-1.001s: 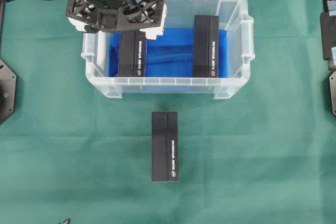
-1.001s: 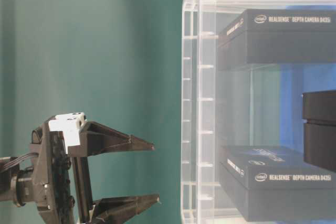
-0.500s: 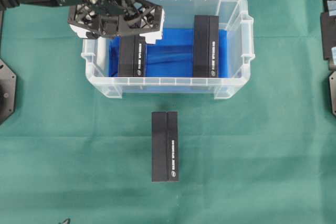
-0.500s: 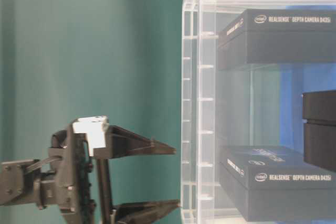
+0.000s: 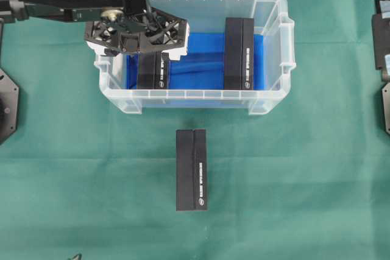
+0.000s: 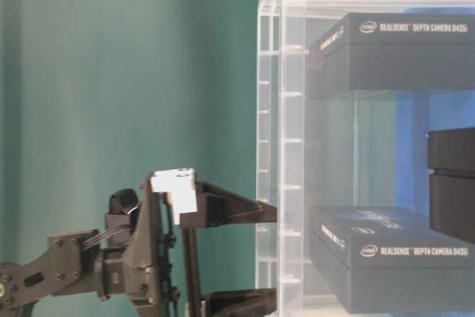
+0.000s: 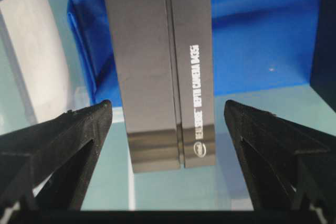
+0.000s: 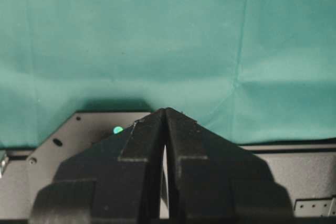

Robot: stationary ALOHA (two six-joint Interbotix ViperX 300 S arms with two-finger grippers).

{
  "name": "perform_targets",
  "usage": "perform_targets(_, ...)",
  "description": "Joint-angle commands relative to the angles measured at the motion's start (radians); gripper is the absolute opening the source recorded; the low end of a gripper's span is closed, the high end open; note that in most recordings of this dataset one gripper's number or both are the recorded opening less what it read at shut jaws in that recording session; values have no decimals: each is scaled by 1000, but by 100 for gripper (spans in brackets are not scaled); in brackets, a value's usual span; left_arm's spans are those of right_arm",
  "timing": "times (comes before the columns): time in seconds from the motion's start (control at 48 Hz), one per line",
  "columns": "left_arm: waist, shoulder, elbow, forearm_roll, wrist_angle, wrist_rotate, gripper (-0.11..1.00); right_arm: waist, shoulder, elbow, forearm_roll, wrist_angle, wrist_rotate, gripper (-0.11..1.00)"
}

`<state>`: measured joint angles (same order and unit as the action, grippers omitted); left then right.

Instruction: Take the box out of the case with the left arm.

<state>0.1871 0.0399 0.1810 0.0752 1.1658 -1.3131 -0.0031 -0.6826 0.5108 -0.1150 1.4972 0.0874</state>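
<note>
The case (image 5: 195,94) is a clear bin with a blue bottom, and two black boxes lie in it. My left gripper (image 5: 145,42) hangs over the far end of the left box (image 5: 153,72), wide open and holding nothing. In the left wrist view the box (image 7: 157,51) lies lengthwise between the fingertips (image 7: 102,109), below them and untouched by either; the gripper (image 7: 168,106) straddles its end. In the table-level view the gripper (image 6: 263,257) has its tips at the case's rim (image 6: 271,109). The second box (image 5: 239,53) lies at the right of the case.
A third black box (image 5: 191,170) lies on the green cloth in front of the case. My right gripper (image 8: 165,109) is shut over its grey base plate (image 8: 79,135), far from the case. Black arm bases stand at the left edge (image 5: 7,105) and the right edge (image 5: 382,35).
My left gripper has come down and a little forward over the left box, its tips now at the case's rim. It stayed open. The boxes have not moved.
</note>
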Motion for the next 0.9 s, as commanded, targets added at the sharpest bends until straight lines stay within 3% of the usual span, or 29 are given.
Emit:
perform_targets(0.0, -3, -8, -2, 8, -21, 0, 87, 0, -2, -11, -2, -2, 2, 2)
perform_targets(0.876, 0, 40, 98, 12, -135, -2, 87, -2, 0, -11, 2, -2, 2, 2)
